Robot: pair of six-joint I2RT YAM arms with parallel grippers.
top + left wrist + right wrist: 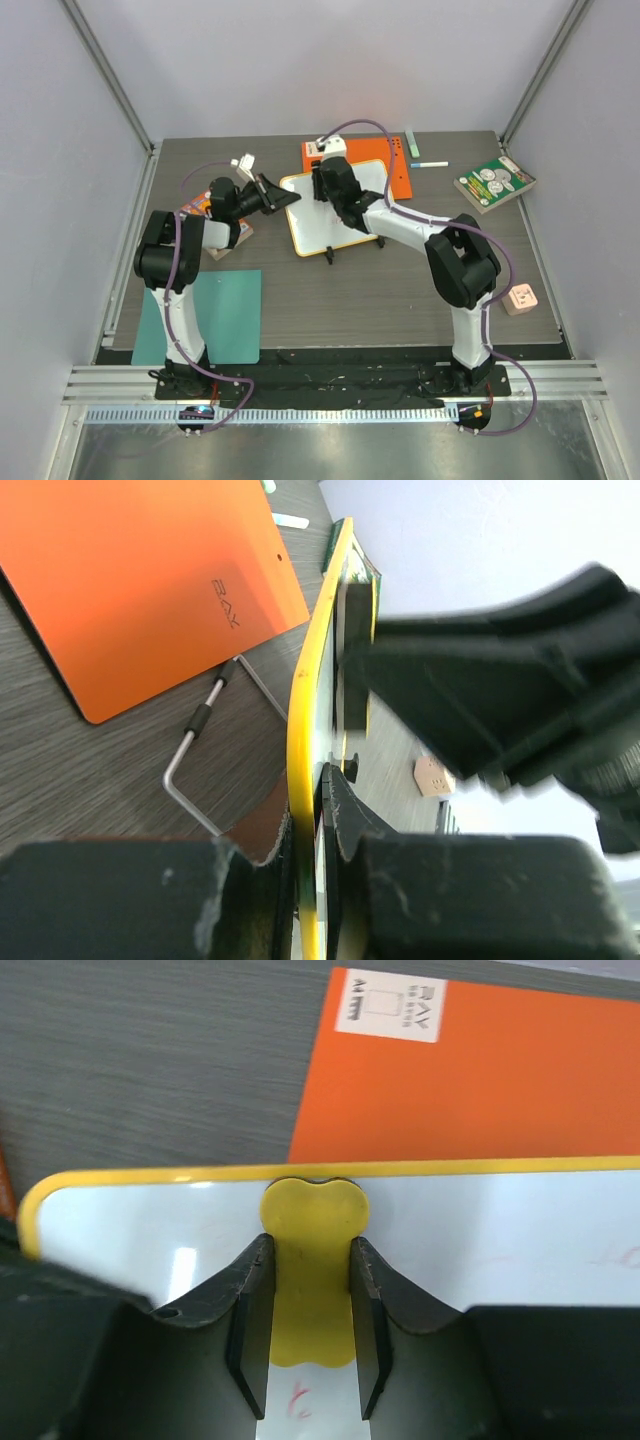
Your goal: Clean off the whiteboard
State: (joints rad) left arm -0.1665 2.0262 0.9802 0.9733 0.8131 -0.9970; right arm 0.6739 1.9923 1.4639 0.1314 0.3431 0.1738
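The whiteboard (312, 222), white with a yellow rim, sits propped at mid table. My left gripper (283, 197) is shut on its left edge; in the left wrist view the jaws clamp the yellow rim (303, 720) from both sides of the gripper's centre (306, 815). My right gripper (328, 178) is shut on a yellow eraser (312, 1210) pressed flat on the board (500, 1230) near its top rim, with the gripper's centre (310, 1252) on the eraser. A faint red mark (298, 1397) shows just below the eraser, and a fainter one at the right edge.
An orange book (398, 170) lies behind the board and also shows in the wrist views (140, 580) (480, 1080). A marker (428, 164), a green book (494, 183), a pink block (521, 298) and a teal mat (210, 315) lie around. A wire stand (190, 742) is behind the board.
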